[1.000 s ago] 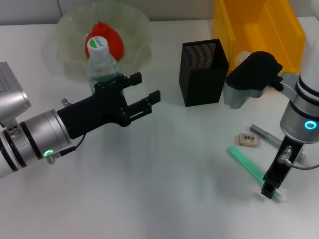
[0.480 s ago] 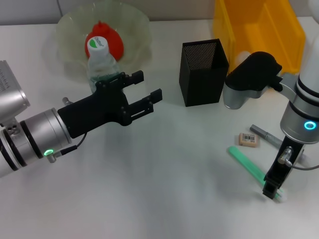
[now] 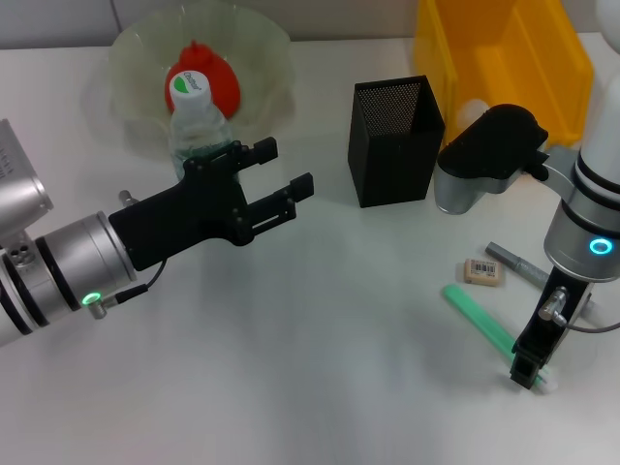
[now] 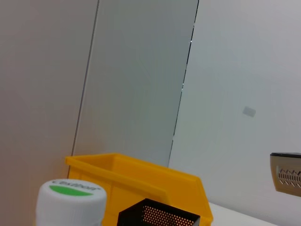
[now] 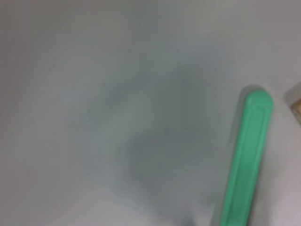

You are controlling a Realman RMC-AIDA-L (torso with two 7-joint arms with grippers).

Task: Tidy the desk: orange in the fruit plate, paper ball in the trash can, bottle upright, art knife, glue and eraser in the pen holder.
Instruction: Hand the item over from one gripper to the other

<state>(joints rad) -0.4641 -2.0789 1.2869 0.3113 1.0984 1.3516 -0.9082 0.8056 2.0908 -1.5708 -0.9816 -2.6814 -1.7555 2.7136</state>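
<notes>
Your left gripper (image 3: 276, 181) hovers above the desk (image 3: 291, 368) at left centre, its two black fingers (image 3: 254, 152) spread apart with nothing between them, just right of the bottle (image 3: 197, 121). The bottle stands upright, white-and-green cap up, at the near edge of the fruit plate (image 3: 262, 48), which lies at the far left with the orange (image 3: 221, 82) inside. Right of your left gripper stands the pen holder (image 3: 394, 140), and behind it, at the far right, the trash can (image 3: 504, 58); a pale round shape inside the can may be the paper ball, but you cannot tell.

Your right gripper (image 3: 528, 372) is low over the near right of the desk, at the near end of the green art knife (image 3: 484, 325); whether its fingers are apart or closed on the knife cannot be told. The eraser (image 3: 483, 272) lies flat just beyond the knife's far end, with a grey pen-like stick (image 3: 518, 263) just right of it.
</notes>
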